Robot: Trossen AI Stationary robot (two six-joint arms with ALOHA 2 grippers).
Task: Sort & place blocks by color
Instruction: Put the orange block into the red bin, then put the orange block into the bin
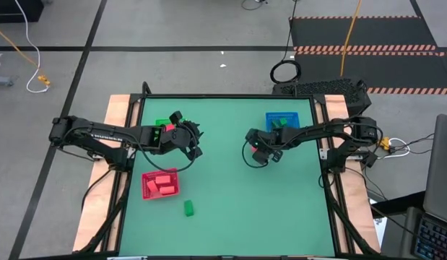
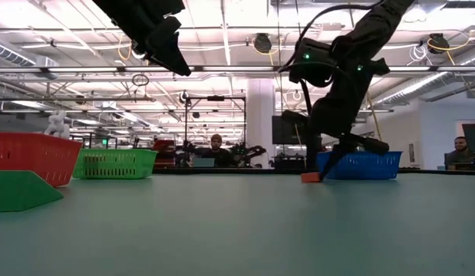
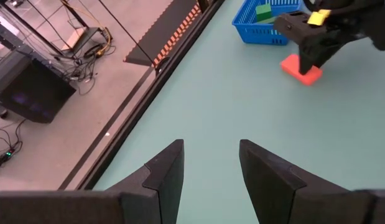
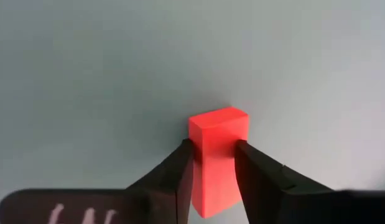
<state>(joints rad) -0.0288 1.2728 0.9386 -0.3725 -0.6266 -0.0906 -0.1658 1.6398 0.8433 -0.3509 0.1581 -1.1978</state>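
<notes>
Blocks are spread over the green table (image 1: 230,209): a red block (image 4: 216,158) lies right of the table's middle, and the right gripper (image 4: 214,171) is clamped on it, one dark finger pressed to each side. In the low view that red block (image 2: 310,177) sits on the table surface, just in front of the blue basket (image 2: 360,165). The blue basket (image 1: 287,121) stands at the far right of the table and holds a green block (image 3: 263,12). At the near left, the red basket (image 1: 161,184) holds several red blocks (image 1: 164,180), and a single green block (image 1: 188,209) lies on the table just to its right and a little nearer. A green basket (image 1: 164,126) stands at the far left, partly hidden under the left arm. The left gripper (image 3: 211,168) hangs above the table to the right of the green and red baskets, its fingers apart and holding nothing.
</notes>
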